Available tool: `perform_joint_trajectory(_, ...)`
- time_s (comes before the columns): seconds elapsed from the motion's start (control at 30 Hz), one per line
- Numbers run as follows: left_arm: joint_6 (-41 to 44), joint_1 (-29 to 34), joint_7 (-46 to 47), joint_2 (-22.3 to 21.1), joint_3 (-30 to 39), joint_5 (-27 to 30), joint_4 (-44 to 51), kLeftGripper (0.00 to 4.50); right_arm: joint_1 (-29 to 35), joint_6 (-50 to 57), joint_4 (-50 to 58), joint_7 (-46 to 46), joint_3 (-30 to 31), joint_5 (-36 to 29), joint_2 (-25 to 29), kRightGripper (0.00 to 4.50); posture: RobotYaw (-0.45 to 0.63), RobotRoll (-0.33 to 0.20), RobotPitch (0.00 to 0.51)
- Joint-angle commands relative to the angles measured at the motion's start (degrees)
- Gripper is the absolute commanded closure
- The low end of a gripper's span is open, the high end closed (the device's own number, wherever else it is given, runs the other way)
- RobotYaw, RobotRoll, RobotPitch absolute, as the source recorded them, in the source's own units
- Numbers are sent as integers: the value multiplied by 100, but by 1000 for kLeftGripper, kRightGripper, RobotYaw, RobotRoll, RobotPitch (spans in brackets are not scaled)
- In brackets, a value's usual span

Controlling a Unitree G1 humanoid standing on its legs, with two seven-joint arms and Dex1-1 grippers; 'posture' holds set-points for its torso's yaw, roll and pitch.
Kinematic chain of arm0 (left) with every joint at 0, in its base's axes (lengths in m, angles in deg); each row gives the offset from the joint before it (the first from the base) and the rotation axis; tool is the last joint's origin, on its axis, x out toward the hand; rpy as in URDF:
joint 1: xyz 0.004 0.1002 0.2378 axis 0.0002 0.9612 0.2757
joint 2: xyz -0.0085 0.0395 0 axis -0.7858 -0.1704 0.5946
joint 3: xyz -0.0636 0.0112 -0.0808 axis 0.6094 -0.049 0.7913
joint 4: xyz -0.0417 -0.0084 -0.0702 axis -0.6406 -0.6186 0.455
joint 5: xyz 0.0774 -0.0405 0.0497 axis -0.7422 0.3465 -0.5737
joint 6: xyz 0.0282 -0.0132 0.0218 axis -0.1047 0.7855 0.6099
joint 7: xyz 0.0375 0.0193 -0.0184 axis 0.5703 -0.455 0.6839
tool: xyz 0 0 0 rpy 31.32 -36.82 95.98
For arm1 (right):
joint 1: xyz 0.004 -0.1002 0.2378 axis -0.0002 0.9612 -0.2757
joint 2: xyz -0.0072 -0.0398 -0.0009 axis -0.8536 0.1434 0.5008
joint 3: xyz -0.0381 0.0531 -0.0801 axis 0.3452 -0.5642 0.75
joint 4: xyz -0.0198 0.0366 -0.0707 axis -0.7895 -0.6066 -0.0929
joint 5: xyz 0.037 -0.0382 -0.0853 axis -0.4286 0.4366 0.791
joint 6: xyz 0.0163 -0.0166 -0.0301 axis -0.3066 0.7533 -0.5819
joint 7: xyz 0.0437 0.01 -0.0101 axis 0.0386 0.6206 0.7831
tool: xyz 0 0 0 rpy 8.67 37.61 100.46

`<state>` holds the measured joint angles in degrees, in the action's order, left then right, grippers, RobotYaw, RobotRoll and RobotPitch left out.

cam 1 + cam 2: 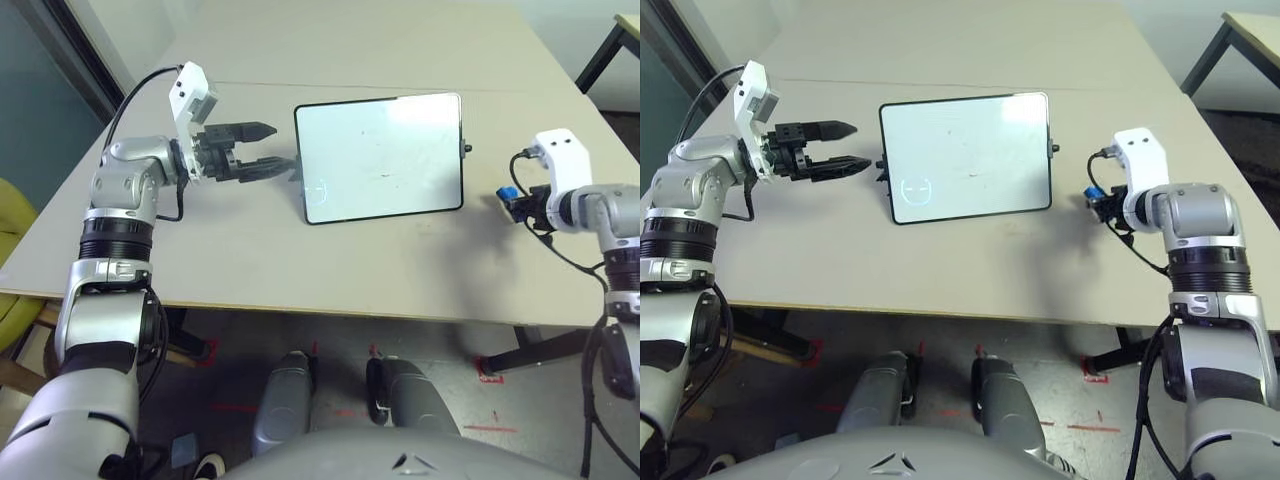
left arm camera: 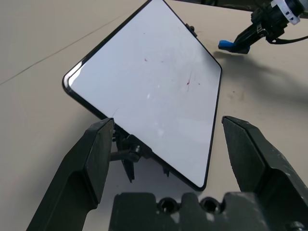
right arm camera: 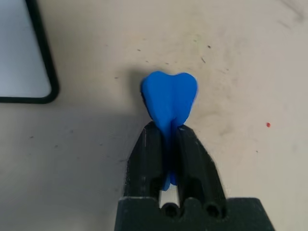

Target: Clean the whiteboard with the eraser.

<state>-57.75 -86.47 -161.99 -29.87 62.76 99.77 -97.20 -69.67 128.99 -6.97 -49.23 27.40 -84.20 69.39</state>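
Right wrist view shows the right gripper (image 3: 166, 132) pinching the small blue eraser block (image 3: 169, 98) so hard it bulges, just beside the black-framed white whiteboard (image 1: 382, 155) on the beige worktop (image 1: 250, 250), while the left gripper (image 1: 262, 148) gapes wide at the board's left edge, so wiping could squeeze the eraser out or shove the unheld board.

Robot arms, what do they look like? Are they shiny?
Yes. Both are shiny silver tubes with black ribbed rings at the joints. Each wrist carries a white boxy camera with black cables looping off it. The left end effector and right end effector each have two black fingers.
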Motion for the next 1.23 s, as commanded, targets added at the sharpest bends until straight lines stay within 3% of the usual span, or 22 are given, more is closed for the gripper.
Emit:
perform_joint_trajectory(0.03, 22, 54, -30, -3, -22, 18, 86, 0, -119, 292, -58, -118, -121, -148, 20, 2643, 195, 0, 97)
perform_joint_trajectory(0.27, 107, 126, -54, -149, 42, 47, 153, 0, -383, 332, 33, 23, -373, -503, 388, 65, 193, 0, 100)
perform_joint_trajectory(0.33, 125, 154, -32, -218, 89, 59, 170, 0, -444, 180, -45, 6, -422, -540, 493, 27, 195, 0, 101)
perform_joint_trajectory(0.5, -66, 212, 411, -478, 423, -30, -35, 0, -213, -2007, -579, -174, -872, -513, 476, 27, 198, 0, 101)
perform_joint_trajectory(0.6, -785, 254, 1860, -391, 900, -321, -635, 0, 43, -3862, -1091, -780, -1083, -312, 227, 27, 210, 0, 101)
perform_joint_trajectory(0.7, -1328, 320, 3099, -235, 1215, -520, -1163, 0, 67, -4980, -1535, -1261, -1200, -242, -5, 27, 215, 0, 100)
perform_joint_trajectory(1.0, -2474, 1158, 5806, 249, 1823, -818, -1762, 0, -130, -6903, -2762, -2149, -1436, -338, -323, 27, 265, 0, 103)
perform_joint_trajectory(1.23, -2770, 1288, 6438, 232, 1967, -821, -1731, 0, -234, -7563, -3490, -2496, -1530, -398, -382, 27, 319, 0, 92)
